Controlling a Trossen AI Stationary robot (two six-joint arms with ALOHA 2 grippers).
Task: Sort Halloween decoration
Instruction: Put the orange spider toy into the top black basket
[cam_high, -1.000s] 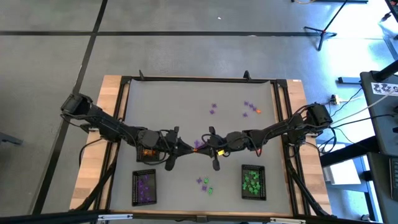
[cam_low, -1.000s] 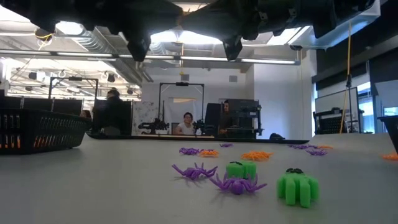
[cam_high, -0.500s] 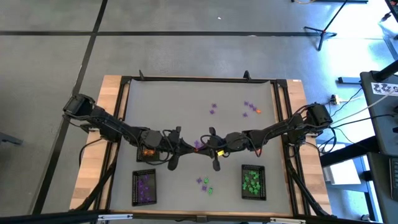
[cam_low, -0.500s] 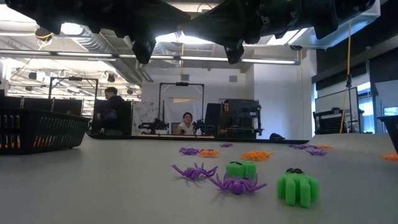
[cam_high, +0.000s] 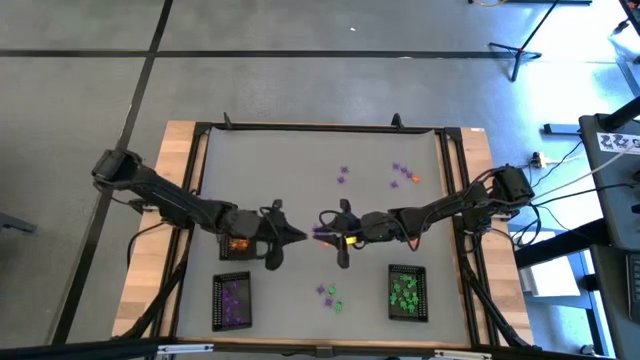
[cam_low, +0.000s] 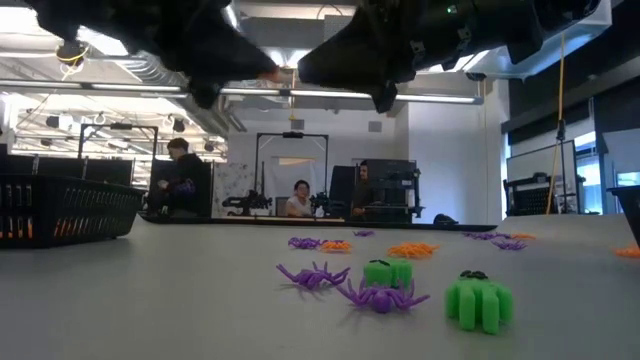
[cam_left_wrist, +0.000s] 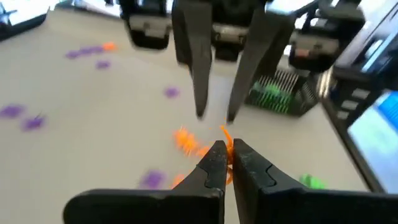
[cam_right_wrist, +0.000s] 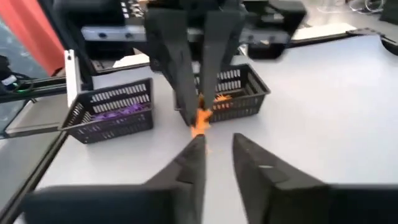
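The left gripper (cam_left_wrist: 225, 154) is pinching an orange trinket (cam_left_wrist: 226, 138) between its 2 nearly closed dark fingers (cam_left_wrist: 211, 163). Directly ahead, the right gripper (cam_left_wrist: 216, 116) is pointing nearly level toward the left gripper, its 2 fingers standing apart. More orange pieces (cam_left_wrist: 186, 140) are lying on the table below the held one. Purple pieces (cam_left_wrist: 87, 51) are lying scattered farther off. A black mesh tray (cam_left_wrist: 283, 94) holding green pieces is sitting behind the right gripper, and 1 green piece (cam_left_wrist: 311, 182) is lying near the edge.

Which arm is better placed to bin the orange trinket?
Left: the left gripper grips the orange trinket, and the tray with orange pieces sits by that arm. The right gripper is open.
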